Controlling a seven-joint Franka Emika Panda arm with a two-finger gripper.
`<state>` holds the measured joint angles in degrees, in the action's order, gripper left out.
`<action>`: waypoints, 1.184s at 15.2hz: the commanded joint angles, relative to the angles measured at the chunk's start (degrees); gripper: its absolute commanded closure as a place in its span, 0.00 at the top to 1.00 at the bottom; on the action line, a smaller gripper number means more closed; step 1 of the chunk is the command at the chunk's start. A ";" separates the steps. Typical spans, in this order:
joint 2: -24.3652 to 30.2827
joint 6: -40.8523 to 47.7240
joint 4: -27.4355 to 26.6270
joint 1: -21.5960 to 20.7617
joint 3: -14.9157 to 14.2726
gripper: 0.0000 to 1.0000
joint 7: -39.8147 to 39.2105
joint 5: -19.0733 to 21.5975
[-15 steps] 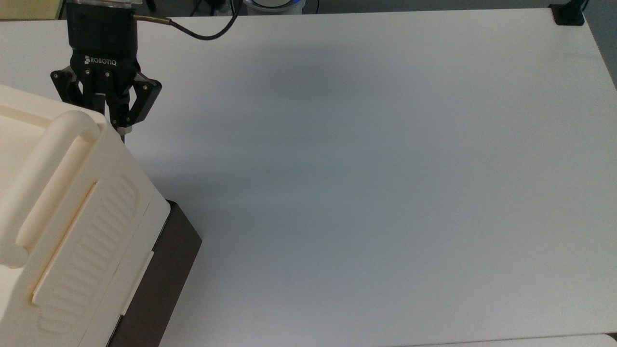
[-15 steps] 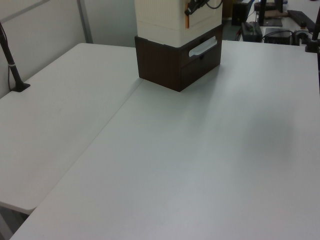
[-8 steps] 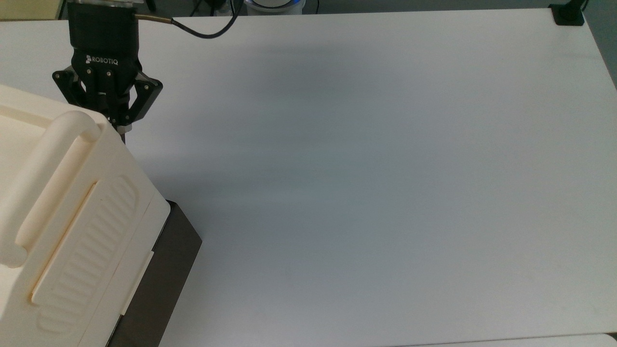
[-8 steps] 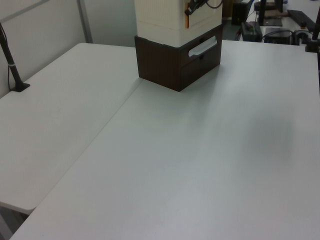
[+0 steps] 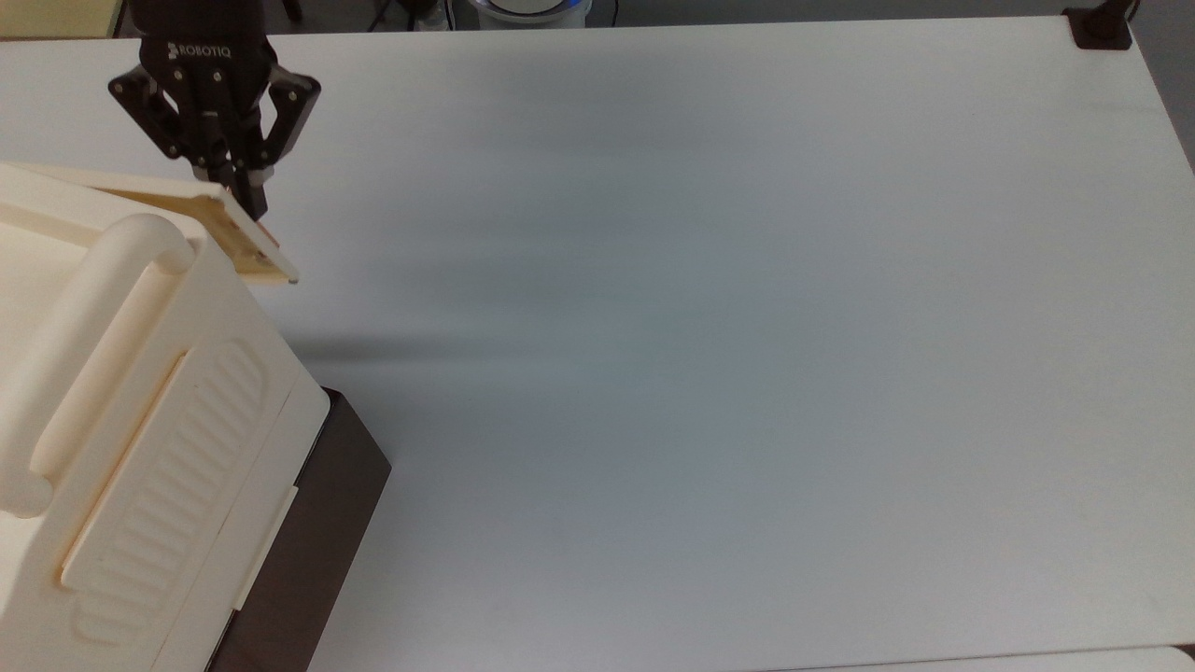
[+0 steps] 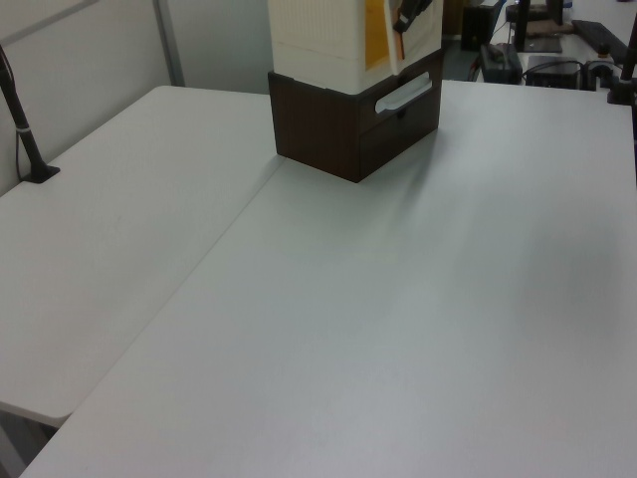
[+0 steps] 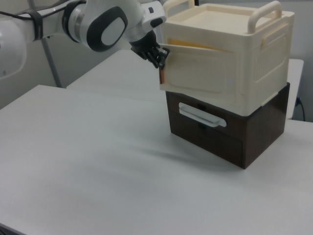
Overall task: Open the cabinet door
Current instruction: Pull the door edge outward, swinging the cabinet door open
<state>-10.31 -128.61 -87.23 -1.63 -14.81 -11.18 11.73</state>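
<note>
My gripper (image 5: pixel 245 194) pinching the cabinet door (image 5: pixel 245 238) edge, door standing ajar from the cream cabinet (image 7: pixel 254 68), tan face showing.

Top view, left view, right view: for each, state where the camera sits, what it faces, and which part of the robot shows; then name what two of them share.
Top view: overhead, looking down on the white table; the hand grips the cabinet door, swung ajar.
Left view: high, looking down across the table toward the cabinet; the hand shows at the top edge.
Right view: above cabinet height, looking down, facing the cabinet front; the white arm and hand.
Shared: left and right views both show the dark brown base with its white handle.
</note>
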 commanded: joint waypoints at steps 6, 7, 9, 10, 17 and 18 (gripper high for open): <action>8.28 19.07 -2.95 6.89 -0.04 0.46 -5.24 -1.01; 8.89 20.92 -2.95 7.77 -0.22 0.52 -6.12 -0.92; 10.65 24.53 -3.04 9.36 -1.09 0.62 -8.76 -0.92; 11.18 25.76 -2.95 9.89 -2.23 0.67 -10.34 -0.92; 13.47 30.61 -2.86 12.62 -12.77 0.84 -20.54 -1.10; 13.99 30.52 -2.60 12.62 -14.09 0.92 -20.81 -1.10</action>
<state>2.20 -98.03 -89.46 10.98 -25.34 -29.08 11.21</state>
